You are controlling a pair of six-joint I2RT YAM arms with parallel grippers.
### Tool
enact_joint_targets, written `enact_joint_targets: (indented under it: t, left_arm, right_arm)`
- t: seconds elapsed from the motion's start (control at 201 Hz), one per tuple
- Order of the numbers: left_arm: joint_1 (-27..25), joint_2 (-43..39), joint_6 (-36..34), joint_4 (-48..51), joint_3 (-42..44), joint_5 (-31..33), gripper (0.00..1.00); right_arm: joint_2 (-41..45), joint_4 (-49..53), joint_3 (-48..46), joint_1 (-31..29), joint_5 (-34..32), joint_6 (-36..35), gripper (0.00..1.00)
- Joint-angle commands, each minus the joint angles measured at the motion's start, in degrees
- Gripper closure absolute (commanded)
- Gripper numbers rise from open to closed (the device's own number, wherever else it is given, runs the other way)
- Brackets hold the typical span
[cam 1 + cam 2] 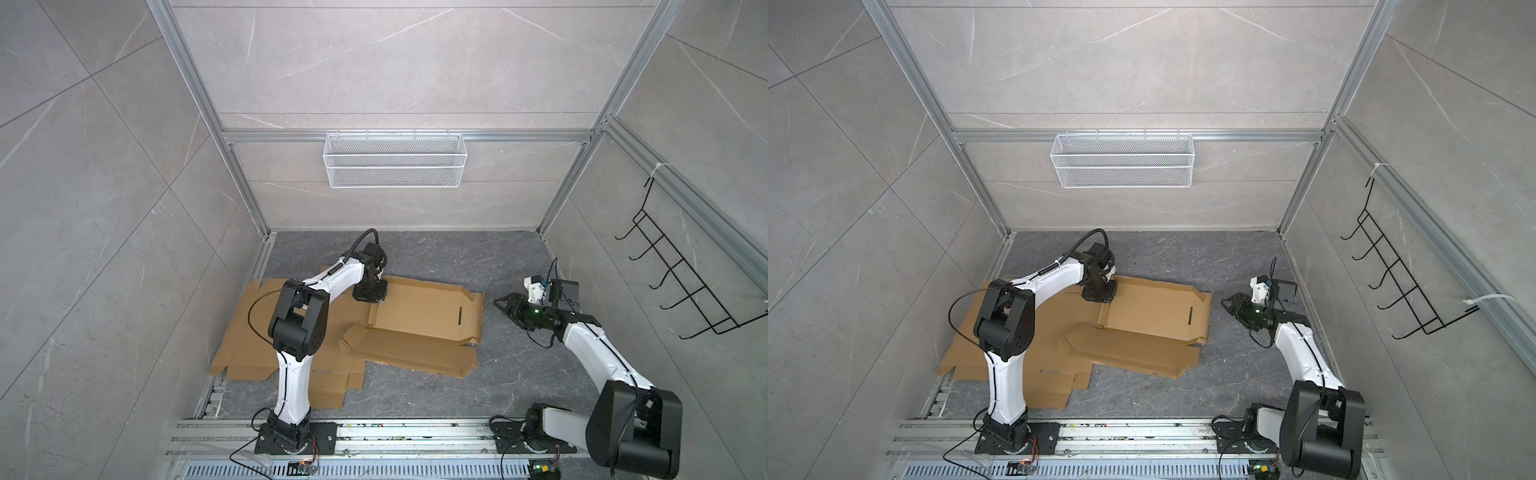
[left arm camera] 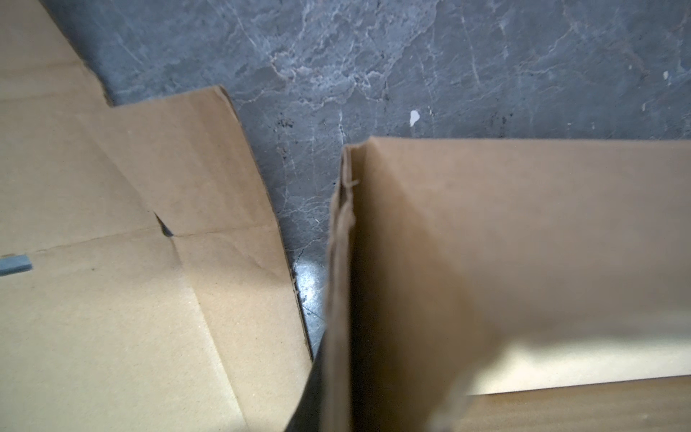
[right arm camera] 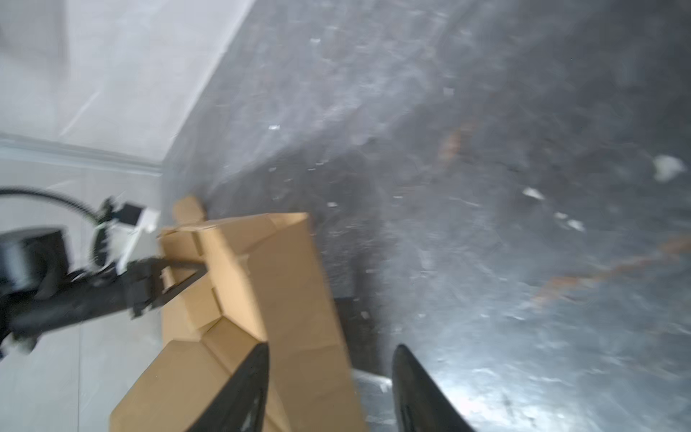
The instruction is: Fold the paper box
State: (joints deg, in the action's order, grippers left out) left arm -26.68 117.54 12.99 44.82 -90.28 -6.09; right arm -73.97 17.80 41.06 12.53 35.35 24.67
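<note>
The paper box [image 1: 422, 316] is lying half-formed in the middle of the tabletop [image 1: 519, 374], nearer the far edge than the front edge. Its broad panel is lying flat and a long flap is spreading out toward the front. The left gripper [image 1: 370, 294] is reaching to the box's far left corner with its jaws pressed together, pinching the upright end wall there. In the left wrist view a narrow strip of bare stone is showing between that wall and the flat cardboard sheets [image 1: 245, 340]. These sheets are covering the tabletop's left side up to its left edge and are running under the left arm toward the front edge. The right gripper [image 1: 503, 305] is hanging just off the box's right edge, apart from it, with its jaws spread and nothing between them. Its fingers [image 3: 258, 389] are showing dark in the right wrist view. Open stone is lying behind the box along the far edge, beside it out to the right edge, and in front of the long flap down to the front edge.
</note>
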Motion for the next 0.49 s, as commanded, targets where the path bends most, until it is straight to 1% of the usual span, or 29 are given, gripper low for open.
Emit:
enact_joint_targets:
  t: [0.0,0.159,0.324,0.488]
  left_arm:
    - [0.2,1.2,-0.5,-1.3,0.1,-0.5,1.0]
    - [0.3,1.2,-0.4,-1.6,0.1,-0.7,1.0]
    - [0.2,0.8,-0.4,-1.6,0.5,-0.5,1.0]
    - [0.2,0.8,-0.3,-1.7,0.5,-0.7,1.0]
  right_arm:
    - [-5.1,-1.3,-1.2,-0.2,-4.0,-0.4,0.48]
    - [-10.0,-3.0,-0.7,-3.2,-2.9,-1.6,0.48]
    - [-10.2,-8.0,-2.8,-5.2,4.6,-0.6,0.49]
    - [-10.0,-9.3,-2.9,-7.1,9.3,-0.6,0.5]
